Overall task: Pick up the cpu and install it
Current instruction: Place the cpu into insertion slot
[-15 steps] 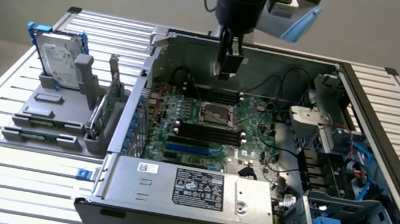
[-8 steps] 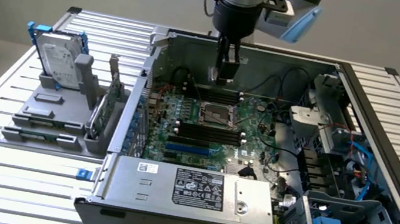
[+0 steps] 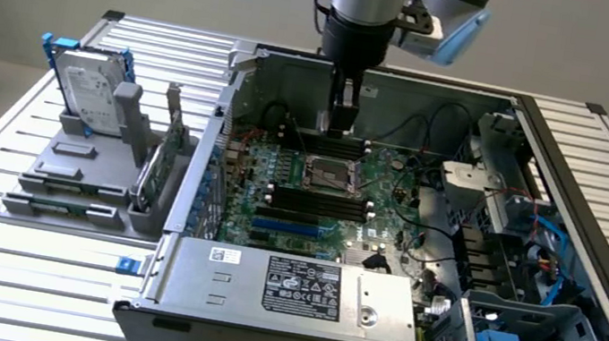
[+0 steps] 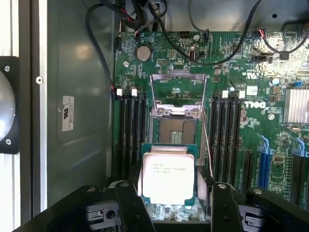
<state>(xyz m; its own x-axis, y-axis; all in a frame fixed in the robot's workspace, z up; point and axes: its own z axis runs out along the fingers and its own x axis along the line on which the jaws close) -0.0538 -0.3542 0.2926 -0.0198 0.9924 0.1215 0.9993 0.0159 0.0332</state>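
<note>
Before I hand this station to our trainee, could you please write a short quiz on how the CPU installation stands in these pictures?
1. True or false: the cpu already sits in the socket.
2. What does the gripper hold? A a cable; B the cpu; C a fan.
3. In the exterior view, on which side of the computer case does the hard drive stand?
Key: 1 false, the socket is open and bare; 2 B; 3 the exterior view's left, upright in a grey rack.
</note>
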